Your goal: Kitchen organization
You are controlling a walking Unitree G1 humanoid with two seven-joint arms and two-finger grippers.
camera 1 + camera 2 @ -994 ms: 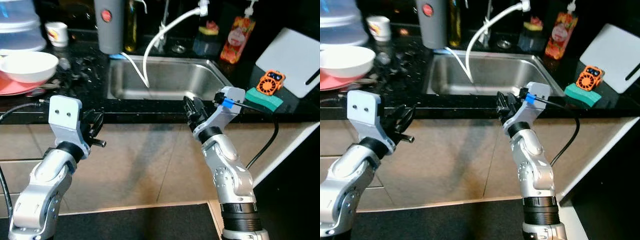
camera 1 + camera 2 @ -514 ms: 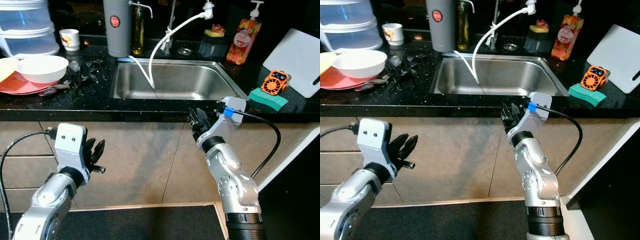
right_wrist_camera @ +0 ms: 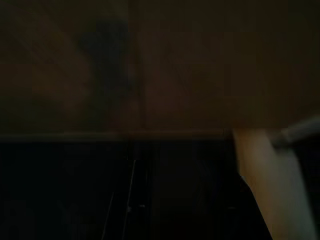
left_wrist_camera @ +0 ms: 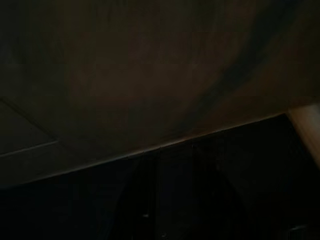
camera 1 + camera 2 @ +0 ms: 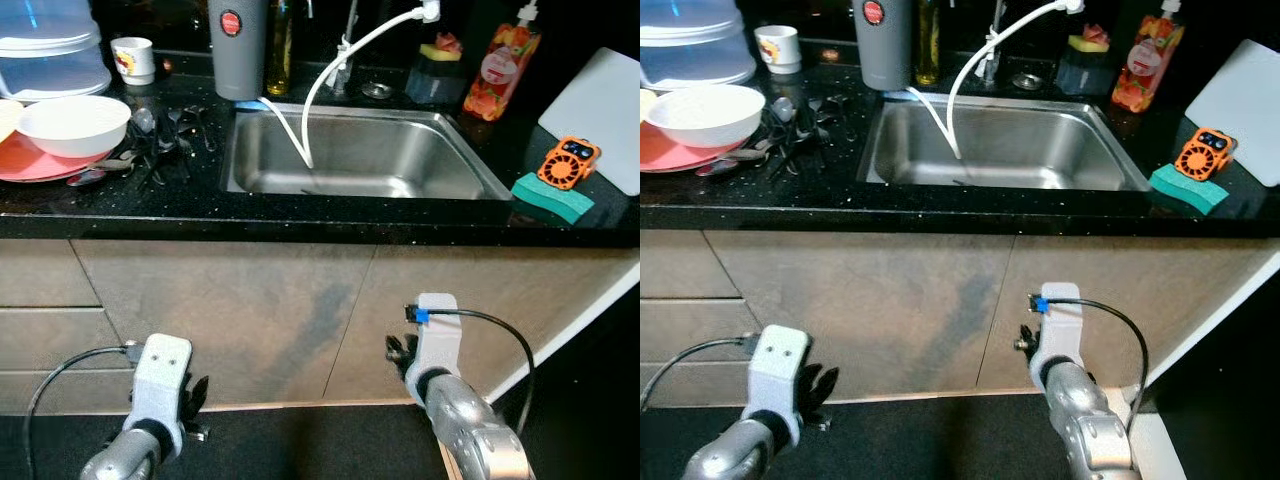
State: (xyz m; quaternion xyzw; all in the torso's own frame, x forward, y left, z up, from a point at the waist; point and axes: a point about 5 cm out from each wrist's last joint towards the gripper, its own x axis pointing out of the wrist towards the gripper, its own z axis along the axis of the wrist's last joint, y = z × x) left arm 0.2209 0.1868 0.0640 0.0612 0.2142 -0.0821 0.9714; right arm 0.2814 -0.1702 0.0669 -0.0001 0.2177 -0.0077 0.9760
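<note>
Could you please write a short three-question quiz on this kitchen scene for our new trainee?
1. True or false: the white bowl sits on the counter to the left of the sink.
2. Multiple choice: what rests on top of the green sponge? A) a cup B) a small orange fan C) a spoon
3. Fill in the missing word: the left gripper and right gripper both hang low in front of the ______ doors, below the counter.

Key: 1 true; 2 B; 3 cabinet.
</note>
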